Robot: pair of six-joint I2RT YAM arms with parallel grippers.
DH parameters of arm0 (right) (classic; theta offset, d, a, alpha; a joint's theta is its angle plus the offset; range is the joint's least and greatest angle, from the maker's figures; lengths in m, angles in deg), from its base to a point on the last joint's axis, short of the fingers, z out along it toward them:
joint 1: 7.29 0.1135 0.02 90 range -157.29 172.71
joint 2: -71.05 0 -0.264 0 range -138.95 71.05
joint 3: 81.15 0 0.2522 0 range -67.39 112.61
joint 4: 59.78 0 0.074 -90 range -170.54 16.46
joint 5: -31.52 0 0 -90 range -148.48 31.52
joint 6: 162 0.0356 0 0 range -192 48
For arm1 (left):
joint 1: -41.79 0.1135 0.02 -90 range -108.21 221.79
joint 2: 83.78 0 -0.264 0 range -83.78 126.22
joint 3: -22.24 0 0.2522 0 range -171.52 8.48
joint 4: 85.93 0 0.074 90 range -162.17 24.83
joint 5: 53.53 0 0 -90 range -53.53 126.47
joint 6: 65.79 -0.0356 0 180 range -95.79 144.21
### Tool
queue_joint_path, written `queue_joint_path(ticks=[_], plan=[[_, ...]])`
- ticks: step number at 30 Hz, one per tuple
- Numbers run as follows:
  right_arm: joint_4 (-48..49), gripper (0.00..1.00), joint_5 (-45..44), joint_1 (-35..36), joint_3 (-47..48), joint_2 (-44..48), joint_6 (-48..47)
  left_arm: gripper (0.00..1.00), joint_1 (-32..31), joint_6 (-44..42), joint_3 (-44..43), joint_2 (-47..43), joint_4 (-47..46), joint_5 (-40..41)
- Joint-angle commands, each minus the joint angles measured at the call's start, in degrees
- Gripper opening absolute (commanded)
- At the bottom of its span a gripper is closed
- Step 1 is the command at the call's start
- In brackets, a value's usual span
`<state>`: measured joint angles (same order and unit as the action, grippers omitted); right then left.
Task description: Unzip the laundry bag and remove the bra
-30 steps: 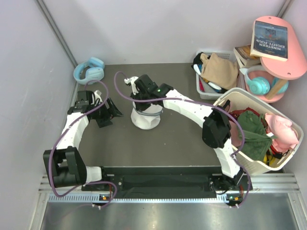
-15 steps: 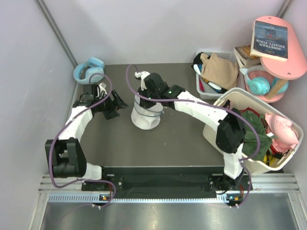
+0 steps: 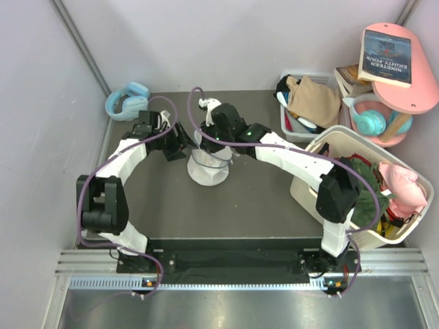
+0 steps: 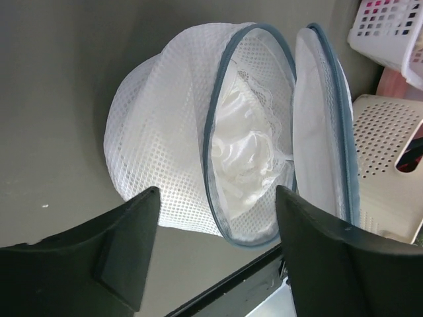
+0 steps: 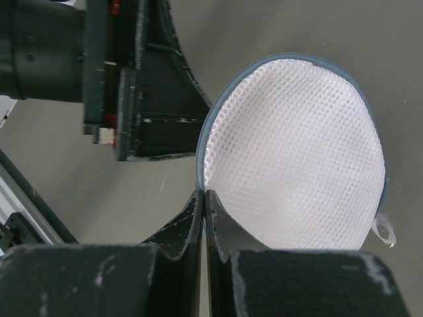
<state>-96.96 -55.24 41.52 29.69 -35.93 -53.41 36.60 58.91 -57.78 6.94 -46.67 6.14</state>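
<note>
Looking out from the left arm (image 3: 127, 154), the left jaws stand wide apart and hold nothing. Right in front of them the bag (image 4: 158, 132) seems to sit on its edge on the counter (image 4: 53, 86), with its mouth open toward them. The bra (image 4: 246, 155) is inside the bag, a shiny white lump with a bit of lace, just past the gap between the left jaws. It is not out yet.

The right jaws are shut tight, pinching the blue rim of the bag's loose flap (image 5: 297, 152). They hold that flap up and away from the other half.

I think the next job is for the left jaws to reach in and pinch the bra. They could grab the mesh too, and then the whole bag would come along. They could bump the right jaws, since the two are so close. If the right jaws slip off the thin rim, the flap could flop shut.

Past the right jaws, well apart, sits a white basket (image 3: 339, 129) of clothes.
</note>
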Motion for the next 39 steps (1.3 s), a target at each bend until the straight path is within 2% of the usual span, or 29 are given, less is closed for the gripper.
queue_joint_path(ticks=[1,7,10,11,13,21,24,27,29,32,35,36,39], plan=[[3.0,0.0,0.0,-0.7,-0.4,4.1,1.1,0.65,-1.7,-0.2,-2.9,2.1,-2.5,1.4],[5.0,0.0,0.0,-1.4,-2.2,6.0,2.5,0.43,-1.9,-1.1,-3.1,3.5,-1.3,3.3],[5.3,0.0,0.1,-1.9,-2.8,6.8,2.7,0.29,-2.0,-0.9,-3.3,4.2,-2.0,2.6],[5.4,0.0,0.1,-2.3,-2.9,7.2,2.8,0.17,-2.0,-0.8,-3.5,4.4,-2.3,2.4],[6.1,0.0,0.6,-3.7,-3.8,7.7,3.2,0.01,-2.0,-0.2,-4.0,5.2,-2.6,2.0],[9.3,0.0,3.2,-10.7,-6.5,11.5,5.2,0.0,-2.0,0.9,-10.5,5.2,-3.5,2.8],[11.5,0.0,3.5,-12.8,-9.3,14.2,5.3,0.0,-2.0,1.9,-9.6,2.1,-7.9,3.6],[13.0,0.0,1.2,-13.8,-14.8,17.8,6.2,0.0,-2.0,2.9,-3.6,-2.4,-13.7,4.7],[13.2,0.0,-1.4,-14.2,-18.8,20.8,7.3,0.0,-2.0,3.3,3.6,-4.7,-17.6,5.5],[13.0,0.01,-6.3,-15.0,-28.6,24.8,12.7,0.0,-2.0,2.4,11.8,-7.8,-18.7,6.9],[10.2,0.24,-10.3,-15.6,-35.5,27.4,14.7,0.0,-2.0,1.4,17.0,-9.1,-18.6,6.6],[8.3,0.38,-11.2,-15.7,-36.9,28.0,14.6,0.0,-2.1,1.2,18.0,-9.4,-18.1,6.7],[5.9,0.51,-12.1,-15.8,-37.2,29.4,12.2,0.0,-2.1,0.0,20.2,-11.3,-16.9,7.1]])
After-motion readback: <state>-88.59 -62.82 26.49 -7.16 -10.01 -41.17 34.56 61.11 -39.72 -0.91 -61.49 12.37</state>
